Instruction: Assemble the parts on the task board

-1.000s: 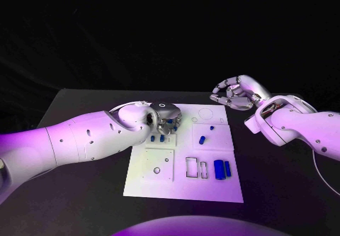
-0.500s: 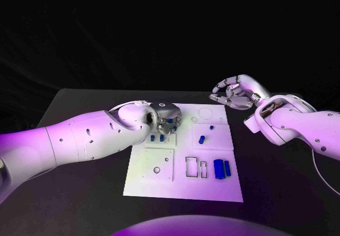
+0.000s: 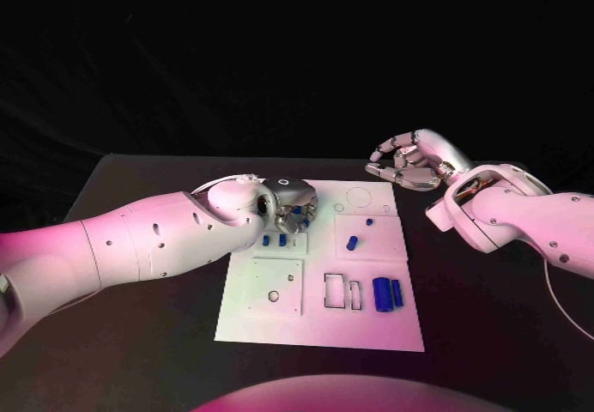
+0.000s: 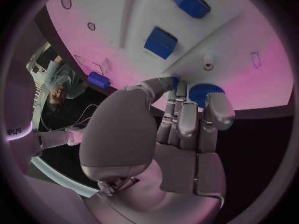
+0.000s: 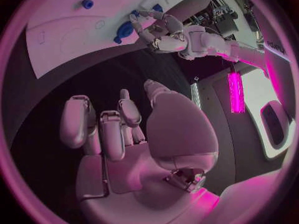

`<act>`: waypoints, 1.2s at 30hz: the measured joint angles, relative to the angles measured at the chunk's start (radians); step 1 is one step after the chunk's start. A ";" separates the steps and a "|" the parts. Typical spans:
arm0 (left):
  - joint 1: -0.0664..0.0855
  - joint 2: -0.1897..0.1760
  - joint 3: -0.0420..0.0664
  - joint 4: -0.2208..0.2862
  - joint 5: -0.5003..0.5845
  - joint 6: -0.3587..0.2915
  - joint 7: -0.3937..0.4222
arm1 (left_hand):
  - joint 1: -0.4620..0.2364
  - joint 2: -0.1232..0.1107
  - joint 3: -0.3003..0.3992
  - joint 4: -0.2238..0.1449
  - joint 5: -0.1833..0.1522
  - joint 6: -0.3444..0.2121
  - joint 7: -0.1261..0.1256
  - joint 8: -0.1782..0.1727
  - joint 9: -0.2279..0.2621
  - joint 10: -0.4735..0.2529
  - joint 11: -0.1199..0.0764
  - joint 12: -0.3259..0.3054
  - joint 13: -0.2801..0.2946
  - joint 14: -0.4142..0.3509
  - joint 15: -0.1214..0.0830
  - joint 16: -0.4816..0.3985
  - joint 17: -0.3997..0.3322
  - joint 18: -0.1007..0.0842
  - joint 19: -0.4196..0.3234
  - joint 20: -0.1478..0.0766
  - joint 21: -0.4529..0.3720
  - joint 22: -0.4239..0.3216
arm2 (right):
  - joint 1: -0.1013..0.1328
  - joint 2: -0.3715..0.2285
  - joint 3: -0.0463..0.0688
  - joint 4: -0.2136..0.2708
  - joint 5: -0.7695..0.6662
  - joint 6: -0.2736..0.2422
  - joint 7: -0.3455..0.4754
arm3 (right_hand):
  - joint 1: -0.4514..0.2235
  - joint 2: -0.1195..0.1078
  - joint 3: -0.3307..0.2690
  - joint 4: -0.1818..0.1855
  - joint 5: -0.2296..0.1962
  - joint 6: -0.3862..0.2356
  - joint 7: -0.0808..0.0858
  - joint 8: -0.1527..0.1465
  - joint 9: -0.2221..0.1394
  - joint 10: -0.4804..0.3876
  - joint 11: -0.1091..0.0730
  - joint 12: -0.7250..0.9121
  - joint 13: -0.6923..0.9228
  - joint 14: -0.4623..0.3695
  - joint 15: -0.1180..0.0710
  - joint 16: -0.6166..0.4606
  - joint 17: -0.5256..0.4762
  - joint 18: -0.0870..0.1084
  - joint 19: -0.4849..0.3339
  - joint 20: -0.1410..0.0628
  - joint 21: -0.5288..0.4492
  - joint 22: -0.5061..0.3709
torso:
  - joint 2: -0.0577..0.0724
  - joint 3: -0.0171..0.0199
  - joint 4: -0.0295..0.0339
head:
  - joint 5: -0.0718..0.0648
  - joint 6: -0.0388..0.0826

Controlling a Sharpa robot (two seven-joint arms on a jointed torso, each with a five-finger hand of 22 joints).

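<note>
The white task board (image 3: 279, 318) lies in the middle of the black table. My left hand (image 3: 292, 209) reaches down onto its far left corner. In the left wrist view this hand (image 4: 174, 129) has a small blue piece at its fingertips, right at the board's edge. Two blue blocks (image 4: 161, 42) stand in the board just beyond it, seen from above as a blue pair (image 3: 276, 241). My right hand (image 3: 409, 163) hovers off the board's far right corner, fingers loosely bent and apart, holding nothing.
Two blue cylinders (image 3: 386, 294) lie side by side near the board's right edge, next to empty rectangular slots (image 3: 334, 290). A blue piece (image 3: 354, 243) and a small blue peg (image 3: 367, 222) stand mid-board. Black table surrounds the board.
</note>
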 measured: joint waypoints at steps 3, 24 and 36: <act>0.000 0.000 0.000 -0.001 0.001 -0.001 0.001 | 0.002 0.002 0.003 -0.003 -0.004 0.006 0.001 0.000 0.003 0.009 -0.002 -0.007 -0.001 0.000 0.000 0.002 0.002 0.000 0.004 -0.004 0.003 0.006 | 0.000 0.000 0.000 0.000 0.000 0.000 0.000 | 0.000 0.000 0.000 0.000 0.000 0.000 0.000 0.000 0.000 0.000 0.000 0.000 0.000 0.000 0.000 0.000 0.000 0.000 0.000 0.000 0.000 0.000 | 0.000 0.0000 0.0000 | 0.000 0.000; -0.001 -0.114 0.047 0.113 0.025 -0.054 0.015 | -0.001 -0.001 0.008 -0.009 -0.004 0.022 0.003 0.000 0.005 0.034 -0.002 -0.038 -0.001 0.007 0.000 0.002 -0.003 0.000 0.021 -0.007 0.027 0.035 | 0.000 0.000 0.000 -0.009 0.000 0.000 0.000 | 0.000 0.000 0.000 0.000 0.000 0.000 0.000 0.000 0.000 0.000 0.000 0.000 -0.004 0.004 -0.004 -0.004 0.001 0.000 0.000 0.000 -0.009 0.000 | -0.003 -0.0008 0.0025 | -0.002 0.011; 0.001 -0.200 0.062 0.169 0.046 -0.067 0.014 | -0.011 -0.003 0.008 -0.009 -0.004 0.026 -0.001 -0.004 0.005 0.041 -0.002 -0.050 -0.001 0.007 0.000 0.002 -0.005 0.000 0.025 -0.004 0.031 0.042 | -0.006 0.002 0.000 -0.021 -0.001 0.000 0.001 | 0.000 0.000 0.000 0.000 0.000 0.000 0.000 0.000 0.001 0.000 0.000 -0.006 -0.006 0.004 -0.004 -0.004 0.001 0.000 -0.007 0.000 -0.009 0.000 | -0.002 -0.0011 0.0026 | 0.002 0.018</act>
